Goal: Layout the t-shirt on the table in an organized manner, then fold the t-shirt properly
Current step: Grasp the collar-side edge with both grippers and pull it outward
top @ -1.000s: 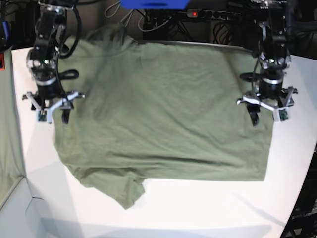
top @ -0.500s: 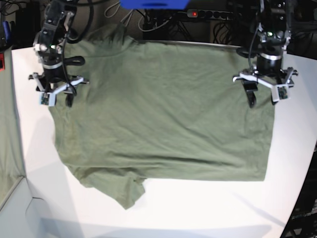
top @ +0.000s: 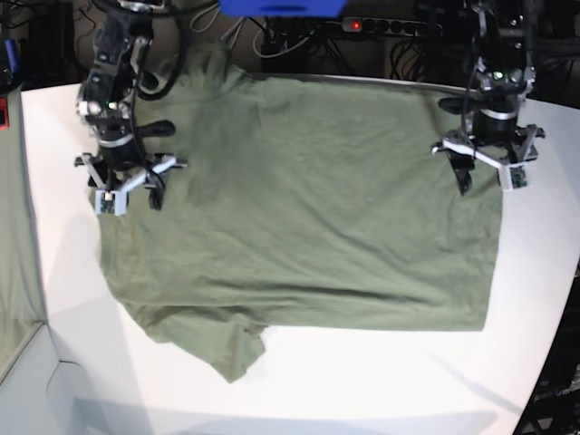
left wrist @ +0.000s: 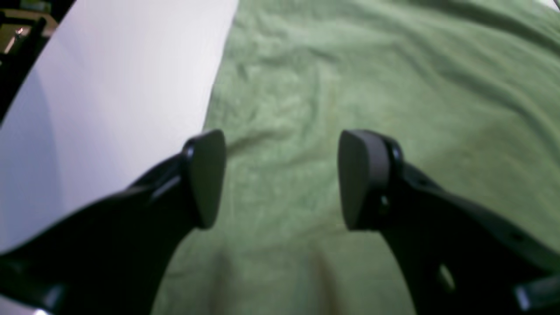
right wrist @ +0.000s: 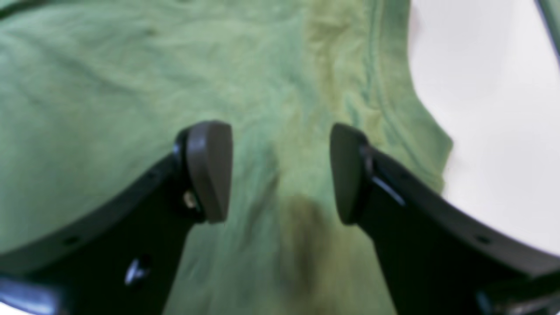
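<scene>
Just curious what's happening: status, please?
Left gripper and right gripper open, empty, above olive-green cotton t-shirt. Shirt spread flat on white table, unfolded. Nothing in the way.

Behind the work surface you see a dark backdrop crossed by a tangle of black and pale cables (top: 299,50). A black power strip (top: 399,27) with a lit red switch (top: 355,25) runs along the top, just right of a bright blue object (top: 281,7) cut off by the upper edge. At your far left hangs a greenish-grey cloth strip (top: 14,227); above it sits a small red item (top: 3,113). Light is even and diffuse, casting only soft shadows.
</scene>
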You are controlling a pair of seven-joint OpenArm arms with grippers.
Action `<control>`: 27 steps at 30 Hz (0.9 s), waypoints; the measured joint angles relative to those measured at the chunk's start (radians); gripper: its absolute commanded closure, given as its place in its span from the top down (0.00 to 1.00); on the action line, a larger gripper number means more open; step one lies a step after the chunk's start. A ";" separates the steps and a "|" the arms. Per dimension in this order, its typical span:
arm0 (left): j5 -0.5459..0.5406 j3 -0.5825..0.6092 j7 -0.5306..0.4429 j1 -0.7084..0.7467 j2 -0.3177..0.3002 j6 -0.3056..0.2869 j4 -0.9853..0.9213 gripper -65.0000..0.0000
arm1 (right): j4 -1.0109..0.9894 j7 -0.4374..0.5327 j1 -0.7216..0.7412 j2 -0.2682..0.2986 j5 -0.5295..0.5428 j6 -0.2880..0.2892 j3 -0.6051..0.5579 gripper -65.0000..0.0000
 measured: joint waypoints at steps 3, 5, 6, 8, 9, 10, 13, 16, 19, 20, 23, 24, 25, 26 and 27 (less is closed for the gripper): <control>0.000 0.001 0.010 0.022 0.003 0.000 -0.032 0.61 | -0.116 0.007 0.034 0.031 -0.001 0.008 0.000 0.55; -0.004 0.002 -0.003 0.030 0.000 0.000 -0.049 0.61 | -0.181 0.031 0.072 0.064 0.005 0.006 0.004 0.55; 0.001 0.002 -0.003 0.030 0.000 0.000 -0.061 0.61 | -0.214 0.031 0.099 0.082 0.008 0.007 0.005 0.55; 0.001 0.001 -0.002 0.027 0.000 0.000 -0.087 0.61 | -0.279 0.042 0.148 0.105 0.006 0.005 0.005 0.55; -0.001 0.002 -0.003 0.022 -0.001 0.000 -0.106 0.61 | -0.308 0.064 0.166 0.116 0.007 0.005 0.005 0.55; 0.000 0.002 -0.004 0.020 -0.003 0.000 -0.125 0.61 | -0.331 0.083 0.176 0.121 0.007 0.005 0.005 0.55; 0.000 0.004 0.003 0.003 -0.001 0.000 -0.163 0.61 | -0.420 0.198 0.210 0.143 0.011 0.006 0.005 0.55; 0.000 0.005 -0.003 -0.012 -0.002 0.000 -0.163 0.61 | -0.444 0.174 0.239 0.152 0.006 0.004 0.006 0.55; -0.003 0.005 0.003 -0.010 0.003 0.000 -0.130 0.61 | -0.410 0.154 0.231 0.150 0.006 0.005 0.005 0.55; -0.005 0.005 0.005 -0.005 0.003 0.000 -0.108 0.61 | -0.389 0.139 0.226 0.148 0.006 0.004 0.005 0.55; -0.001 0.003 0.007 0.003 0.003 0.000 -0.052 0.61 | -0.325 0.090 0.208 0.140 -0.011 0.005 0.006 0.55; -0.004 0.003 0.002 0.015 0.003 0.000 -0.029 0.61 | -0.292 0.078 0.202 0.133 -0.018 0.003 0.007 0.55; -0.006 0.003 -0.003 0.039 0.002 0.000 0.002 0.61 | -0.249 0.080 0.192 0.121 -0.018 -0.003 0.012 0.55; -0.005 0.002 -0.006 0.066 0.000 -0.002 0.022 0.61 | -0.214 0.095 0.185 0.115 -0.009 -0.003 0.014 0.55; -0.003 0.002 -0.005 0.091 -0.001 -0.002 0.030 0.61 | -0.181 0.098 0.178 0.113 -0.002 0.005 0.014 0.55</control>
